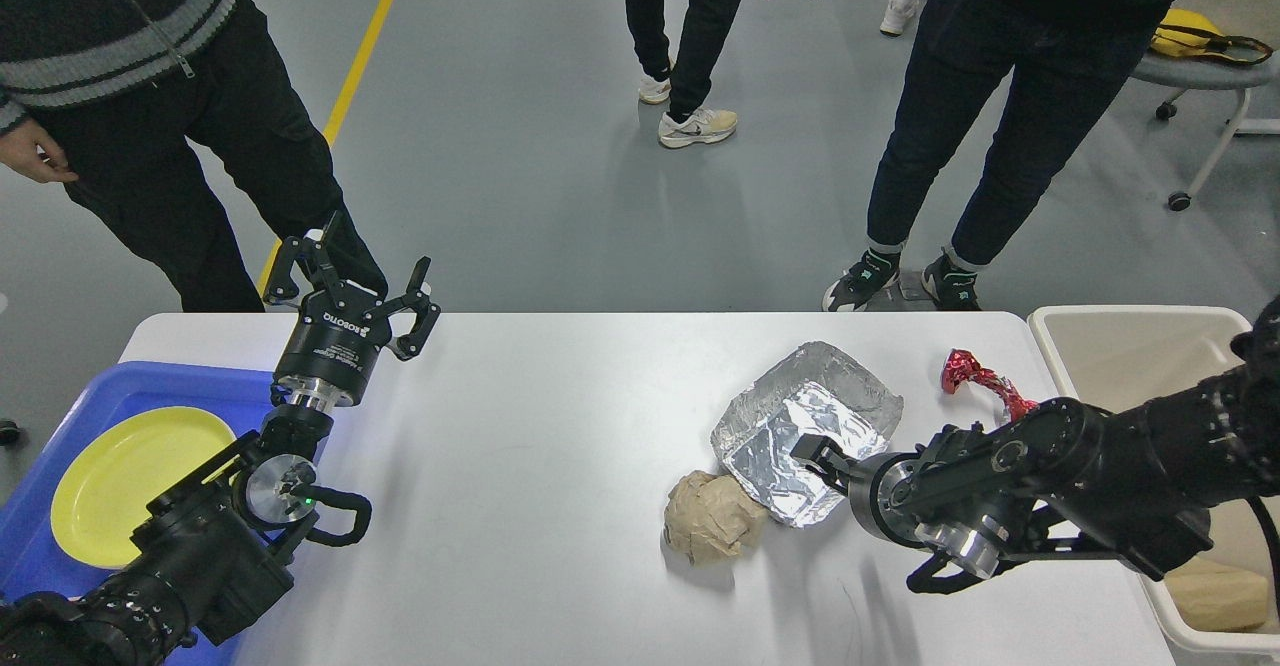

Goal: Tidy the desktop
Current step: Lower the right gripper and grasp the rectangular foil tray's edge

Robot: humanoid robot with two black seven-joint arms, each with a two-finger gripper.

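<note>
Reaching leftward over the wide white counter [560,446], the right hand [815,449] is seen at the near rim of a crumpled silver foil tray [800,416]; whether its fingers are parted or closed cannot be told. A crumpled brown paper ball [712,516] lies just below and left of that hand, touching the tray. A red foil wrapper [975,378] lies beyond it. The left hand [350,281] is held raised with fingers spread, beside a blue plastic tray [110,396] carrying a yellow plate [130,476].
</note>
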